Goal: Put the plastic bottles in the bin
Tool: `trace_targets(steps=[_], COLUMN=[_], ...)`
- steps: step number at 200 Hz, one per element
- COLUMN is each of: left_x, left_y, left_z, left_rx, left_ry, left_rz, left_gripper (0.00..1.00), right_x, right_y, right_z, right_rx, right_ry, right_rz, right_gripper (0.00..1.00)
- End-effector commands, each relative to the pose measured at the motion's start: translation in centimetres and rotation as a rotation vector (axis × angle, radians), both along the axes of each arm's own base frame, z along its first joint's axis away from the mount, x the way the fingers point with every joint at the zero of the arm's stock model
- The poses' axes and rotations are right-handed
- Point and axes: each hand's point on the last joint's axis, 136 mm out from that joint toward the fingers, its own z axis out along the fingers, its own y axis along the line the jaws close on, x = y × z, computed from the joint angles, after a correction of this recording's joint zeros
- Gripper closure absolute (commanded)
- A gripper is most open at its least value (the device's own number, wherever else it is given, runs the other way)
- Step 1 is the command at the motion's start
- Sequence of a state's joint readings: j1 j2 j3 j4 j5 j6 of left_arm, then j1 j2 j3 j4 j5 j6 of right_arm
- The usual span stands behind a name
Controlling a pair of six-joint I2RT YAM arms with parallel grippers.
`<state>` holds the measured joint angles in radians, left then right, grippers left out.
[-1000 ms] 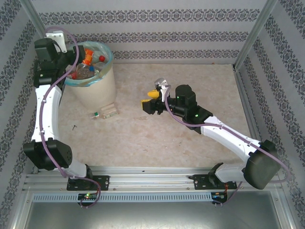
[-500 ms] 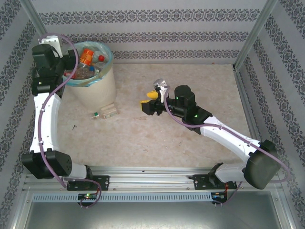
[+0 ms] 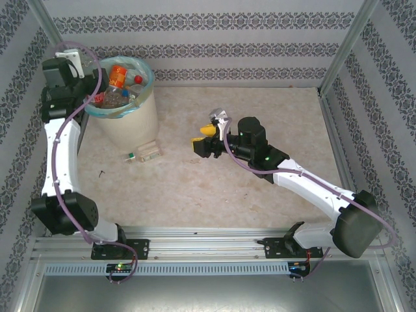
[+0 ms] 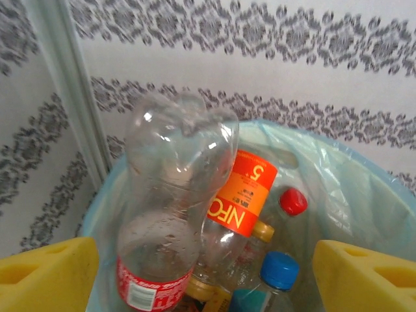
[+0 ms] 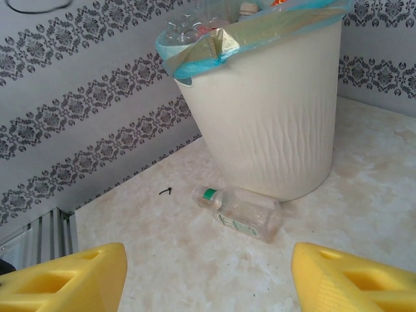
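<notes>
Obs.: left gripper (image 4: 207, 278) sits over the left rim of the bin (image 3: 144, 122), which stands at the far left corner of the table (image 3: 260, 110). Its yellow fingers (image 4: 45, 276) sit at the two lower corners of the wrist view, jaws wide, nothing gripped. Below and between the fingers, touching neither, is a clear bottle with a red label (image 4: 170, 195), standing base-up inside the bin. An orange-labelled bottle (image 4: 244, 195) leans against its right side. Further right and lower are a red cap (image 4: 293, 201) and a blue cap (image 4: 279, 270) of other bottles. All lie inside the blue-green liner (image 4: 344, 188). In the top view the pile reaches about rim level. The right gripper (image 3: 203, 134) is near the table's centre, well apart from the bin and pointing left toward it, jaws partly open and empty. One loose bottle (image 5: 247, 213) is outside the bin: clear, with a green cap (image 5: 208, 194), on its side on the table just beside the bin's base. Contact with the bin wall: cannot tell. In the right wrist view it lies ahead of the gripper, in line with the gap between the fingers and well apart from them. A small dark speck (image 5: 166, 191) lies on the table near the cap end.
</notes>
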<state>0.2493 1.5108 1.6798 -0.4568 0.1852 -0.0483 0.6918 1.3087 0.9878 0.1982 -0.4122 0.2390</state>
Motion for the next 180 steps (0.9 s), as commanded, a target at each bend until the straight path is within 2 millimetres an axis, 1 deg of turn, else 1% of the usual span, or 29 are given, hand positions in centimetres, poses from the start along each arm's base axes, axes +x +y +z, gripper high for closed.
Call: trace_targets(steps=[1,22,31,45,57,73,84,103,121,144,159,180], left_x=[1.0,2.6,3.2,4.0,4.6,5.3,5.5,5.5,5.1,4.4,4.0,3.6], left_y=[0.2,2.0,2.3,2.6,2.9,3.0,2.9,2.3,1.7,0.0,-1.3,-3.7], left_z=[-1.8,-3.4,-3.7,-3.6,-3.4,-3.3,-3.0,-2.1,-0.5,1.4,1.8,1.0], left_rx=[0.011,0.054,0.058,0.067,0.075,0.089,0.097,0.125,0.173,0.230,0.269,0.283], left_ry=[0.066,0.137,0.149,0.133,0.120,0.113,0.103,0.077,0.039,-0.003,-0.006,0.013], left_rz=[-0.035,0.024,0.030,0.028,0.038,0.035,0.025,0.001,-0.011,-0.060,-0.103,-0.198], left_gripper=[0.14,0.14,0.15,0.16,0.19,0.23,0.30,0.41,0.49,0.60,0.65,0.67], right_x=[-0.5,-0.6,-0.6,-0.7,-0.7,-0.6,-0.5,-0.4,-0.4,-0.2,-0.1,0.0], right_y=[0.0,-0.2,-0.3,-0.3,-0.3,-0.3,-0.3,-0.3,-0.2,0.1,0.2,0.4], right_z=[0.4,0.3,0.3,0.2,0.1,0.0,-0.1,-0.2,-0.4,-0.6,-0.7,-0.8], right_rx=[0.010,0.008,0.007,0.002,0.002,0.002,0.000,0.000,-0.004,-0.007,-0.006,-0.007], right_ry=[-0.019,-0.021,-0.020,-0.018,-0.017,-0.014,-0.011,-0.003,0.002,0.009,0.015,0.017], right_rz=[0.011,0.005,0.004,0.003,0.005,0.001,-0.002,-0.002,-0.002,0.002,0.004,0.006], right_gripper=[0.32,0.32,0.32,0.32,0.32,0.31,0.32,0.32,0.32,0.32,0.32,0.32])
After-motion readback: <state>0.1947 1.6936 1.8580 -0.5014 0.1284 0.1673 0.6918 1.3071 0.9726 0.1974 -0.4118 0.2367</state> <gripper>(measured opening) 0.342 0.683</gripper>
